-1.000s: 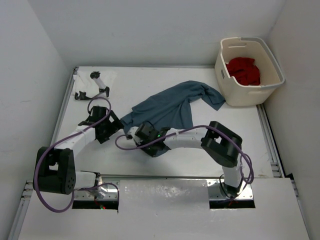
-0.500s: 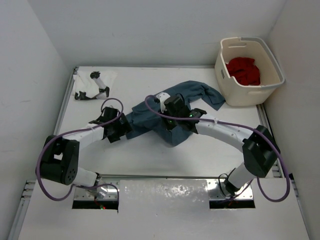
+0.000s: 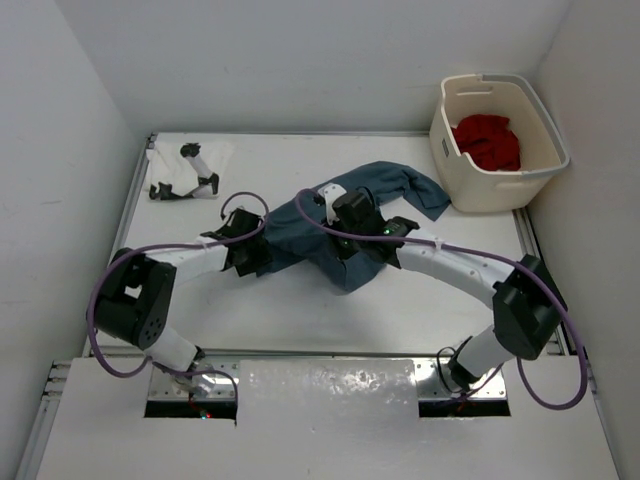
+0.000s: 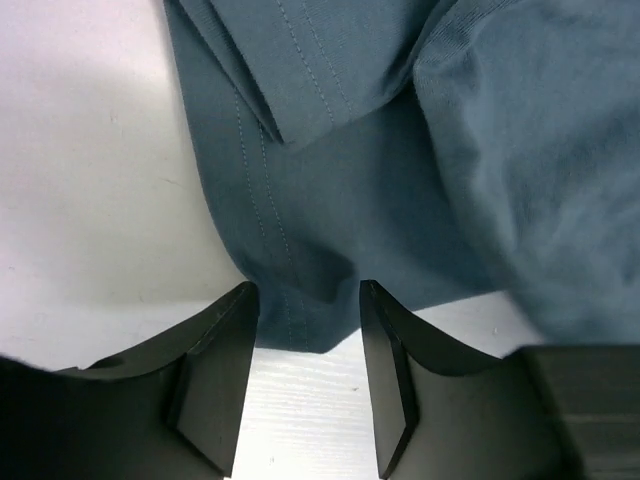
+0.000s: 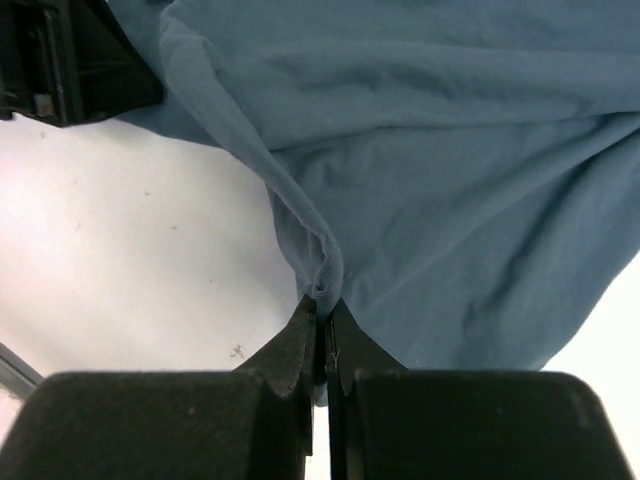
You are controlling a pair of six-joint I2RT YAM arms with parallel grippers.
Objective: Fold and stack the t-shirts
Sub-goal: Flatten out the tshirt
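Note:
A dusty blue-grey t-shirt (image 3: 390,190) lies crumpled across the middle of the table. My right gripper (image 5: 322,305) is shut on a pinched fold of it and sits over its middle in the top view (image 3: 345,228). My left gripper (image 4: 305,300) is open, its fingers (image 4: 225,360) either side of the stitched hem corner (image 4: 290,320) at the shirt's left end (image 3: 262,250). A red t-shirt (image 3: 487,143) is bunched in the cream basket (image 3: 495,190). White cloth (image 3: 165,160), perhaps the white t-shirt, lies at the back left.
The basket stands at the back right corner against the wall. A black-and-white object (image 3: 195,178) rests on the white cloth. Walls close in the table at the left, back and right. The left gripper's body (image 5: 60,60) shows in the right wrist view.
My right arm has swung away from the front, carrying the pinched fold towards the back. My left arm has slid right onto the shirt's hem corner, and its jaws have narrowed.

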